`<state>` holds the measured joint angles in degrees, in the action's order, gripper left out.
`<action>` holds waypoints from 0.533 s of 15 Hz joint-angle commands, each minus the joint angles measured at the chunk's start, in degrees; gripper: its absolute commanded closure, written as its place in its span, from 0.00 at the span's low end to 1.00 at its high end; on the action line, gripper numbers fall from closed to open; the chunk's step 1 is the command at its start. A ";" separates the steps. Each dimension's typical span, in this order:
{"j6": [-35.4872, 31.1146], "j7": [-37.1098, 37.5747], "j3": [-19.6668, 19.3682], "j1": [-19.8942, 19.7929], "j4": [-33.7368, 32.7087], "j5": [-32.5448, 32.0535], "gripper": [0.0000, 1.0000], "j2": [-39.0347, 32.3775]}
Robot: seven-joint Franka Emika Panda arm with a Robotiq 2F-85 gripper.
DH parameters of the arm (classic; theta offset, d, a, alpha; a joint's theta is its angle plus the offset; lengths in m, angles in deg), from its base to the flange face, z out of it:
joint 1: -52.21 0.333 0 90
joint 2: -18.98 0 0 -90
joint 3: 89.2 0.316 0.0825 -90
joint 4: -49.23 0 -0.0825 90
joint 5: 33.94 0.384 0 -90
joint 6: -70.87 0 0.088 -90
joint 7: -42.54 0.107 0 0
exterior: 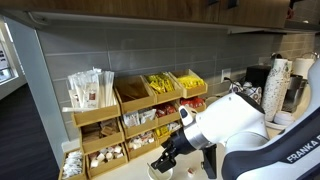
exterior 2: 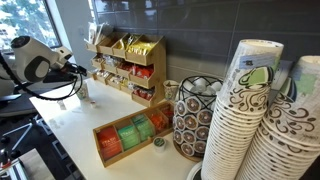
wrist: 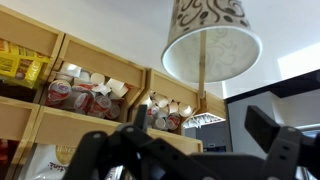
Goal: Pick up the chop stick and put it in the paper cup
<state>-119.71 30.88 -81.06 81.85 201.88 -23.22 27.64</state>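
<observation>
Wrist view: paper cup [wrist: 212,52] sits top centre, with its pale round face toward the camera and a brown swirl print on its wall at the frame edge. The coffee stirrer [wrist: 203,95] is a thin pale stick running straight from that pale face toward the dark gripper [wrist: 185,150] at the bottom. The stick's far end is inside the cup outline. Its near end shows just past the cup's rim.

The gripper fingers stand apart. The right finger [wrist: 275,135] is clear of the stick, with background visible between them. The left side is a blurred dark mass, but it is clear of the stick too.

A wooden rack [wrist: 60,110] fills the background, and small creamer tubs [wrist: 82,95] lie in its bins.

In an exterior view the white arm [exterior: 240,120] reaches from the right, with the gripper [exterior: 170,152] low in front of the rack [exterior: 105,115]. The cup is visible just below the gripper here. Tall white cup stacks [exterior: 278,82] stand far right.

In an exterior view the arm [exterior 2: 30,62] is at far left and the gripper [exterior 2: 78,72] is just beside the rack's [exterior 2: 130,60] near end, above the white surface [exterior 2: 70,125]. Well apart from the gripper, on the same surface, are:
- a wooden tea box [exterior 2: 130,137]
- a wire basket [exterior 2: 192,125] of coffee pods
- stacked patterned cups [exterior 2: 240,120], close to the camera
</observation>
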 commanded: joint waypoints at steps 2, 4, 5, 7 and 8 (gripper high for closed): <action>15.94 -1.31 2.90 -4.91 4.38 -2.39 0.00 14.05; 22.65 1.63 2.70 -5.86 4.05 -6.34 0.00 18.16; 25.68 1.82 2.49 -5.79 3.82 -6.75 0.00 19.98; 32.23 4.15 3.40 -7.01 2.77 -7.02 0.00 23.05; 35.10 5.13 3.60 -7.08 2.30 -6.76 0.00 24.31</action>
<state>-92.15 32.02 -78.99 76.46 203.77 -28.23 46.75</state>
